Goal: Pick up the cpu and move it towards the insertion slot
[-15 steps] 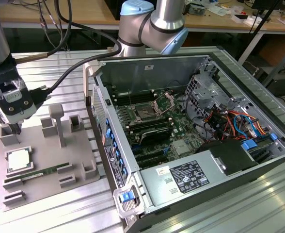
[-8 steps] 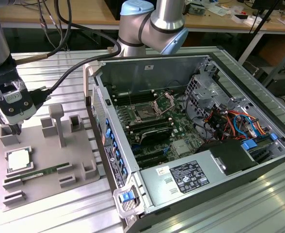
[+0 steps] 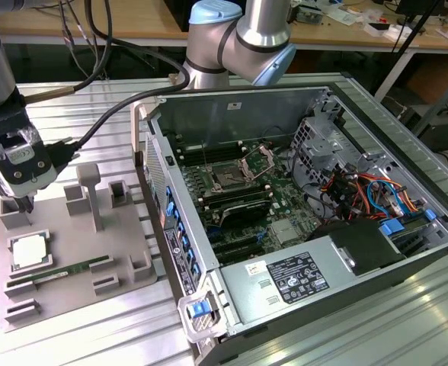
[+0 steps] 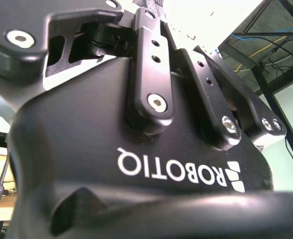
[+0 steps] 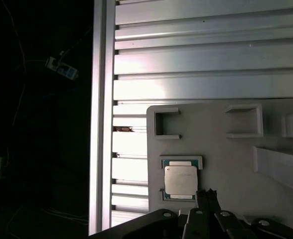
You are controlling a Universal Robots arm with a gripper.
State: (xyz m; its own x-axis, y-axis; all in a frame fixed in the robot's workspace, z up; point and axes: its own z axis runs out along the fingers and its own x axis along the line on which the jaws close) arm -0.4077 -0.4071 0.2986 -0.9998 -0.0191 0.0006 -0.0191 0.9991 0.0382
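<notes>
The cpu (image 3: 30,250) is a pale silver square chip lying flat in a recess of the grey fixture plate (image 3: 125,301) at the exterior view's left. My gripper (image 3: 27,206) hangs just above the plate's far edge, a little behind the cpu and not touching it. In the first wrist view the cpu (image 5: 180,180) lies close beside my gripper (image 5: 206,194), whose fingers meet at one dark tip with nothing between them. The insertion slot (image 3: 228,177) is a dark square socket with a silver frame on the motherboard inside the open computer case (image 3: 407,122), well to the exterior view's right of the gripper.
A long green memory stick (image 3: 64,271) lies on the fixture plate just in front of the cpu. Grey posts (image 3: 91,194) and brackets rise from the plate. The case's near wall (image 3: 171,221) stands between plate and motherboard. Cables (image 3: 94,126) trail from the wrist.
</notes>
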